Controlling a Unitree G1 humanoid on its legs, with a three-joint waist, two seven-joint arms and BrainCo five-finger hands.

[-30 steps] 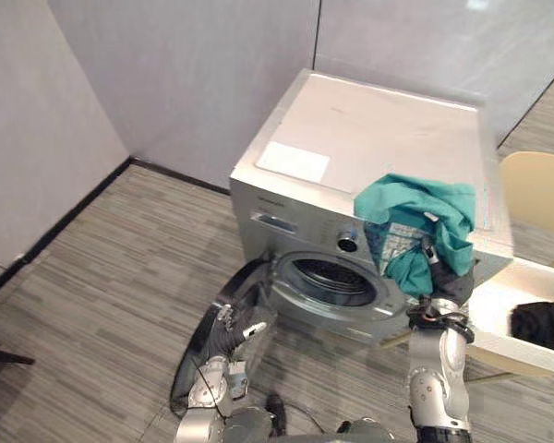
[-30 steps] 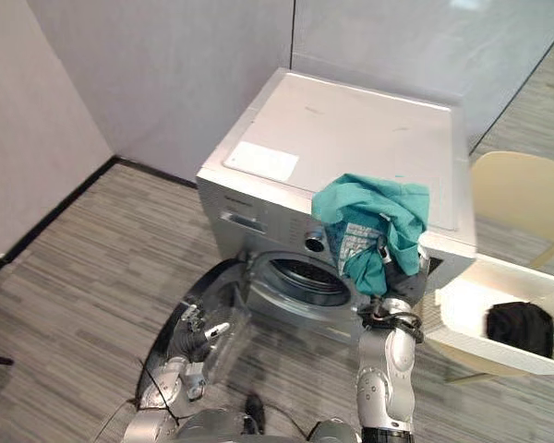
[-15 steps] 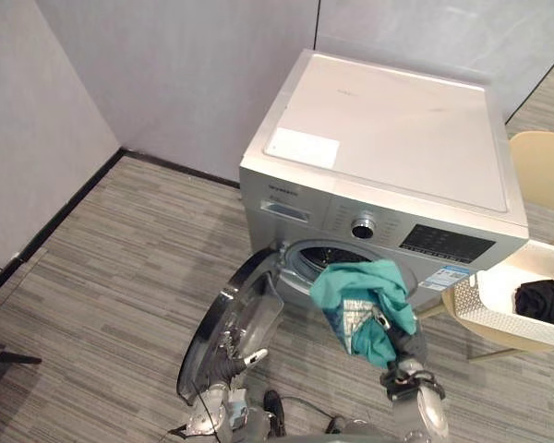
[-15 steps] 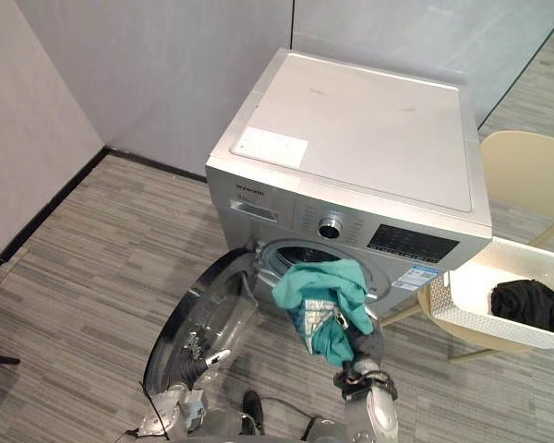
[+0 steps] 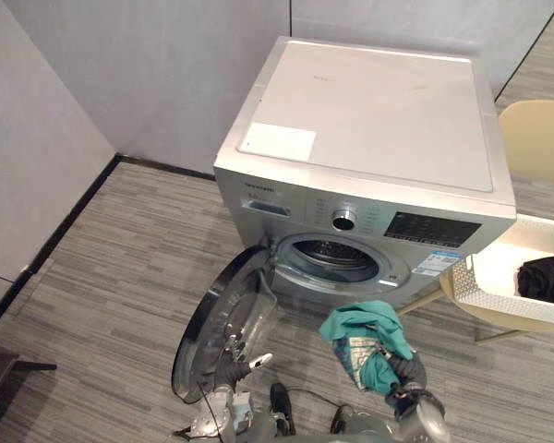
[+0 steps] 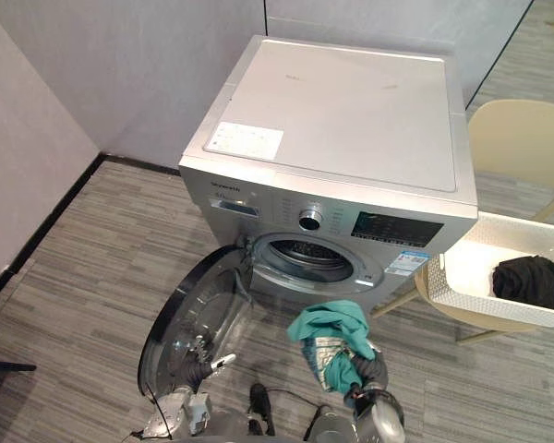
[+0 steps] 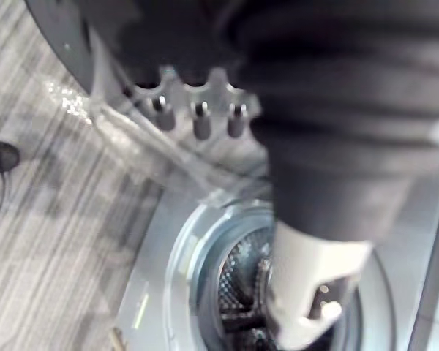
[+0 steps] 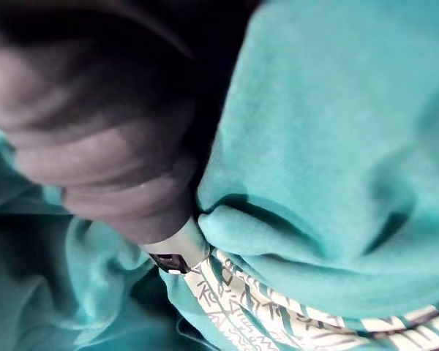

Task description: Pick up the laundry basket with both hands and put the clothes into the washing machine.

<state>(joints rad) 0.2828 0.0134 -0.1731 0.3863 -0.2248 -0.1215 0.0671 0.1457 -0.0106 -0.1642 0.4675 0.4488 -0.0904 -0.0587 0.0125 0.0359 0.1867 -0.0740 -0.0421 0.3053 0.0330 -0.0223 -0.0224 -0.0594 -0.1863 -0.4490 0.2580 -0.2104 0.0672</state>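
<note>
Clothes: a teal garment (image 5: 365, 334) hangs bunched, clenched by the right hand (image 5: 407, 373), lower right of centre, just below the open drum (image 5: 336, 257). This looks like the loading step; next it needs pushing forward through that opening. The left hand (image 5: 243, 360), fingers relaxed, sits by the door (image 5: 223, 314).

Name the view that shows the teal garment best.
The left eye view: the whole teal garment, gripped by the right hand, before the open washing machine. The right eye view shows the same; the right wrist view, close-up folds and patterned lining.
</note>
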